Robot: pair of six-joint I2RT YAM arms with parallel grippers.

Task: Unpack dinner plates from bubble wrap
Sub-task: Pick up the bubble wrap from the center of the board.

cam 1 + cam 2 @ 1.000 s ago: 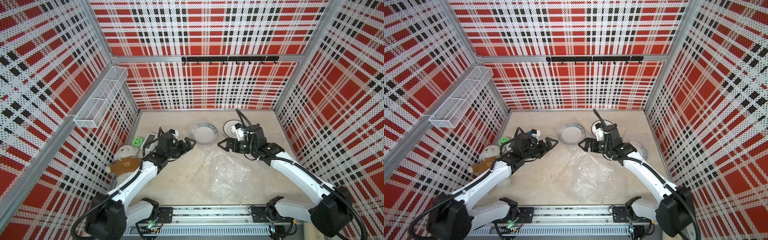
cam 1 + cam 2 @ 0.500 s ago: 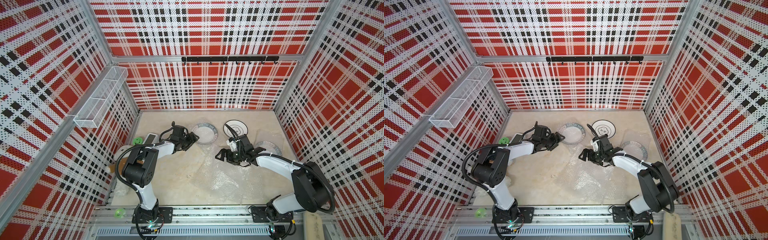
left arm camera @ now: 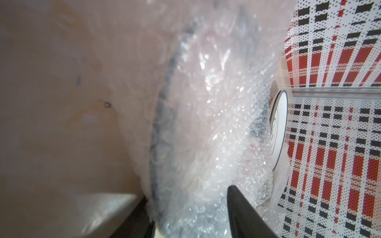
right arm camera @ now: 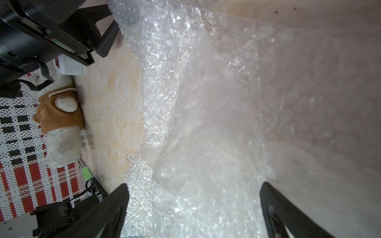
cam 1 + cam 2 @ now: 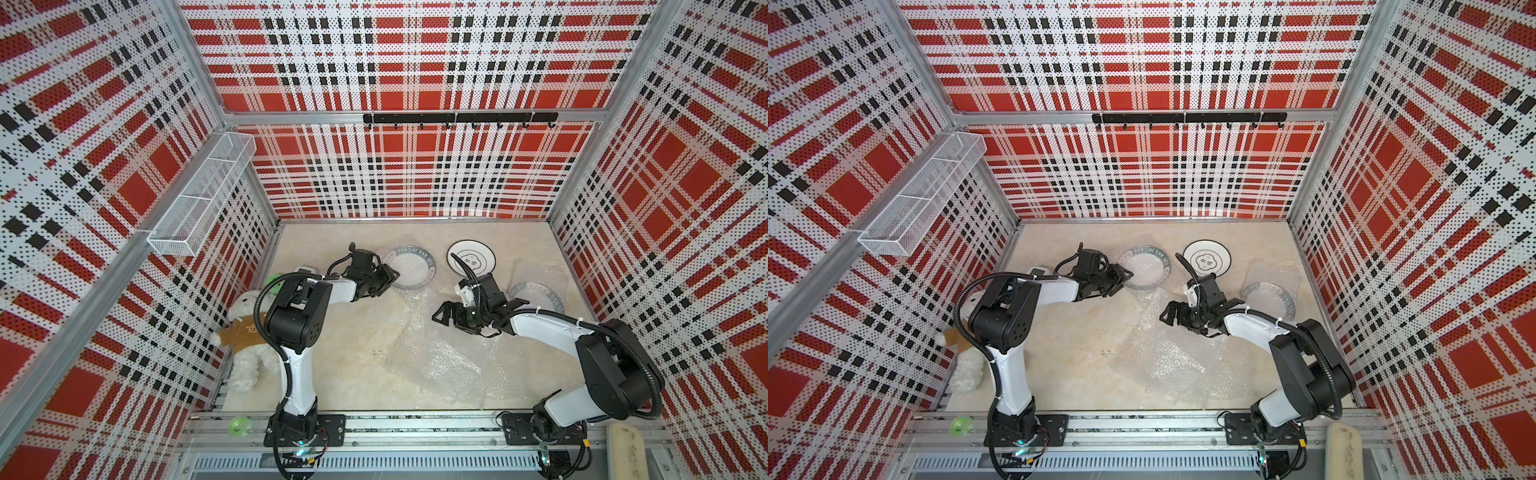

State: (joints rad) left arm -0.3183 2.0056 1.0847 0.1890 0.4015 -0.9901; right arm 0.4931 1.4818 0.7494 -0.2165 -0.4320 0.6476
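While left jaws flank the wrapped plate [image 5: 409, 272] rim (grip unclear), pinch film [image 3: 216, 123] only.
Right jaws: wide, loose bubble wrap [image 5: 436, 357] beneath.

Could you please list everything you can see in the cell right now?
bare plate: one, white with dark rim, back of the table
wrapped plates: two, dark-banded, flanking the bare plate
loose bubble wrap: clear, count unclear, spread mid-table
teddy bear: one, white, brown shirt, left wall
green disc: one, beside the teddy bear
green ring: one, front rail
wire basket: one, white, left wall
hook rail: one, black, back wall
left tool: one, black, at a wrapped plate's rim
right tool: one, black, open, over the loose bubble wrap
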